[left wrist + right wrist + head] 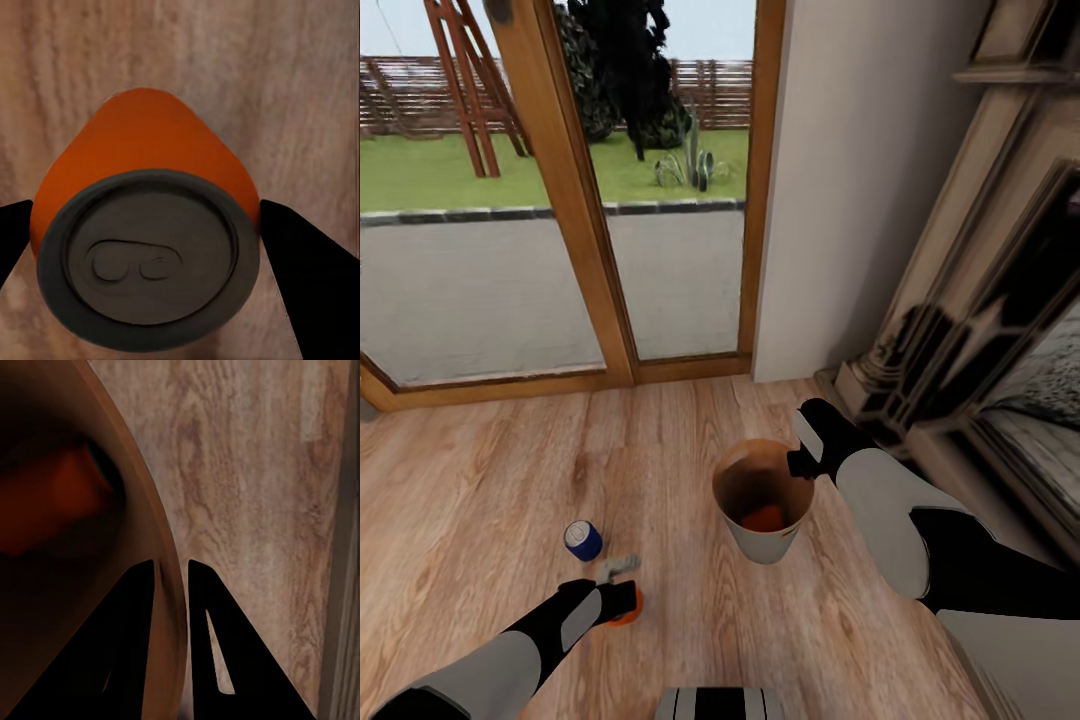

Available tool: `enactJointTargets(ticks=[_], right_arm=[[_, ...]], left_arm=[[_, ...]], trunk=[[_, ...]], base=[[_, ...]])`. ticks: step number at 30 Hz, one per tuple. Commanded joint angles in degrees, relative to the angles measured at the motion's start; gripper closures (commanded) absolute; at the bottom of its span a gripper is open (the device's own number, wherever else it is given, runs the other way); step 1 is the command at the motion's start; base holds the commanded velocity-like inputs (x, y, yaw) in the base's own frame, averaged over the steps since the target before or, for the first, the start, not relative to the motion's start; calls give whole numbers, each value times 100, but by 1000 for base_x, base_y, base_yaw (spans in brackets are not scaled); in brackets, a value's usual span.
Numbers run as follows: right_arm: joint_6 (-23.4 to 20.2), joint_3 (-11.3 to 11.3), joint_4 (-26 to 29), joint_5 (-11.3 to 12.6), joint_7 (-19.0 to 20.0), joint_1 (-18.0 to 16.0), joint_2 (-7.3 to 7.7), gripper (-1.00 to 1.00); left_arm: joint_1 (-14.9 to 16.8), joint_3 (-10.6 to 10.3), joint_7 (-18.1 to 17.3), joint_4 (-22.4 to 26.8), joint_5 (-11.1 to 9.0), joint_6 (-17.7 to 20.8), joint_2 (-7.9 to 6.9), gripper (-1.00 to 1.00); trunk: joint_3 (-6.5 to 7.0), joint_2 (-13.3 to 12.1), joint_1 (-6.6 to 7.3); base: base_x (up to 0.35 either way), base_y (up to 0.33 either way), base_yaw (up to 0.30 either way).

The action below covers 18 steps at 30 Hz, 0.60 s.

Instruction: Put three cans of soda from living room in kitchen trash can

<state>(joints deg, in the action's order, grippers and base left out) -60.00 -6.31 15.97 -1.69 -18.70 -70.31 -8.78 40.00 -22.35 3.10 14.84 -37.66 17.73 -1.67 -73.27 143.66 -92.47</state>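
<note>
An orange can [142, 225] is seen end-on in the left wrist view, upright on the wood floor [480, 480], its long axis pointing up along the line of the fingers. The dark fingers of the left gripper [622, 598] stand open on either side of it, with the can between them; whether they touch its wall cannot be made out. In the head view, at lower left, this can is mostly covered by the gripper. A blue can [583, 540] stands just beside it, toward the upper left. The bin [738, 470] sits at centre, with another orange can [765, 518] inside. The right gripper [171, 607] is closed across the bin's rim, one finger inside and one outside. The left arm is judged nearer both floor cans.
</note>
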Motion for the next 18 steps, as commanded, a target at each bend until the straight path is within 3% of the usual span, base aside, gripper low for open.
enactJointTargets(ticks=[1, 10, 18], right_arm=[[0, -20, -2, 81, 15, -1, -1, 100], [0, -18, -74, 81, 15, -1, 13, 100], [0, -25, -389, 52, 6, 8, 55, 100]], left_arm=[[0, 0, -24, 13, 0, 1, 0, 100], [-1, 2, -193, 93, -8, 27, 4, 100], [-3, 4, -211, 539, -13, 193, -24, 100]], trunk=[[23, -2, 3], [222, -14, 26], [400, -24, 46]], base=[[0, 0, 0], [0, 0, 0], [0, 0, 0]])
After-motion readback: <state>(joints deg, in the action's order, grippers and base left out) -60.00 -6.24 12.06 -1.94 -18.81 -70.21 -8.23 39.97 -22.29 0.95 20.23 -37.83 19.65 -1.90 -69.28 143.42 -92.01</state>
